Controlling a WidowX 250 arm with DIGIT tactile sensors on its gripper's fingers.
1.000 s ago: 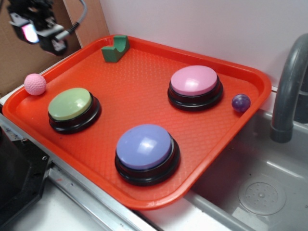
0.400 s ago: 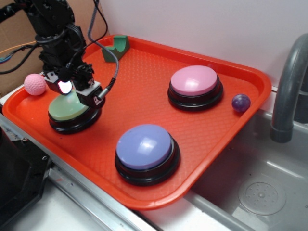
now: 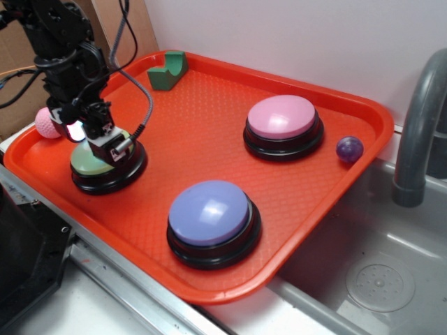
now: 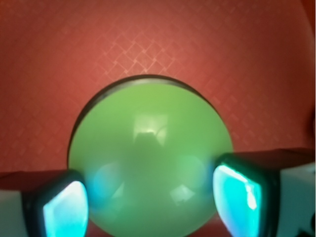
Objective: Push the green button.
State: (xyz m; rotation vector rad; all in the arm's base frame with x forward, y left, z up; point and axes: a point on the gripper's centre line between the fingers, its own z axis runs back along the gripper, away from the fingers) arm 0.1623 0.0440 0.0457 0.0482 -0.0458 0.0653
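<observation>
The green button (image 3: 89,165), pale lime dome on a black base, sits at the left of the orange tray (image 3: 209,132). My gripper (image 3: 98,143) is straight above it, down at its dome and covering most of it. In the wrist view the green button (image 4: 148,148) fills the middle. My gripper (image 4: 150,205) is open, its two lit fingertips (image 4: 238,197) wide apart over the near edge of the dome. I cannot tell whether they touch it.
A blue-lavender button (image 3: 209,213) is at the tray's front and a pink button (image 3: 281,118) at the back right. A pink ball (image 3: 46,124), a purple ball (image 3: 349,149) and a dark green notched block (image 3: 167,71) lie near the rim. A sink with a faucet (image 3: 419,125) is on the right.
My gripper came down from the upper left onto the green button. Since 0.4 s ago it has shifted slightly left and lower over the dome.
</observation>
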